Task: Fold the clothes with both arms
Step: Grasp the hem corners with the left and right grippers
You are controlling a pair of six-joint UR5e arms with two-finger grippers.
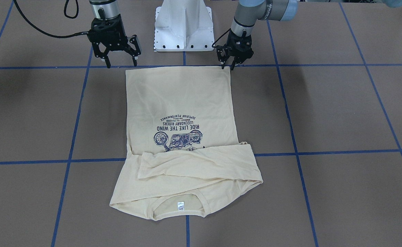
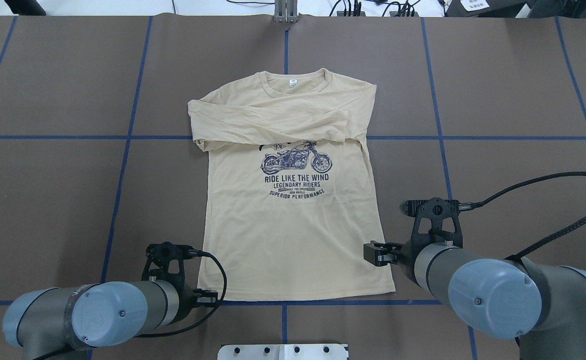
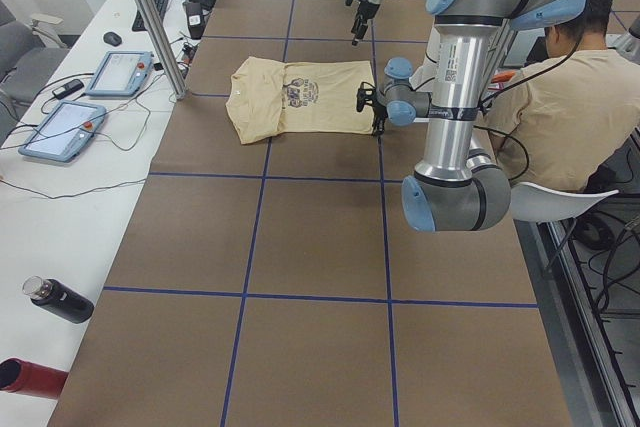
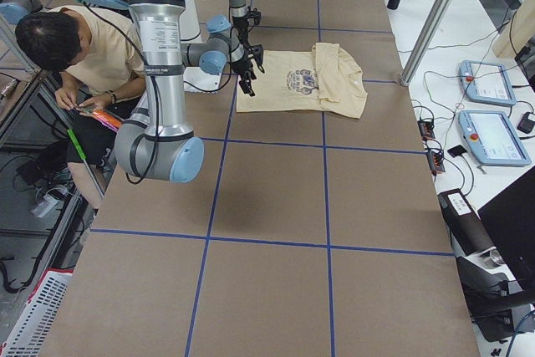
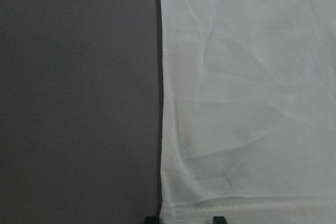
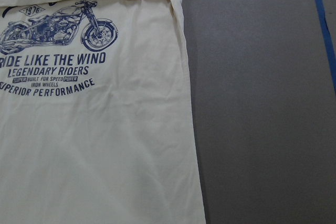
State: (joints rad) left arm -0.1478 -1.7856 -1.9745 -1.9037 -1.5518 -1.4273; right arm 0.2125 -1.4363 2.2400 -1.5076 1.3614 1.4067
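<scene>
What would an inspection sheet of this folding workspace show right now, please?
Surface: brown table with blue tape grid.
Job's things: shirt lies print up, sleeves folded across the chest, hem toward the robot.
Clutter: nothing seen.
Grippers: left claw open at a hem corner; right claw open near the other corner.
Cables: black cable hangs clear of the shirt.
Surroundings: bottles and control tablets on a side bench; seated person.

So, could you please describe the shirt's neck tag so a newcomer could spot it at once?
On the brown table crossed by blue tape lines lies a cream-yellow long-sleeved shirt, its hem toward the white base pedestal. At the far end, inside the ribbed collar, sits the neck tag: the only small white rectangle on the cloth, unlike the navy motorcycle print.
</scene>
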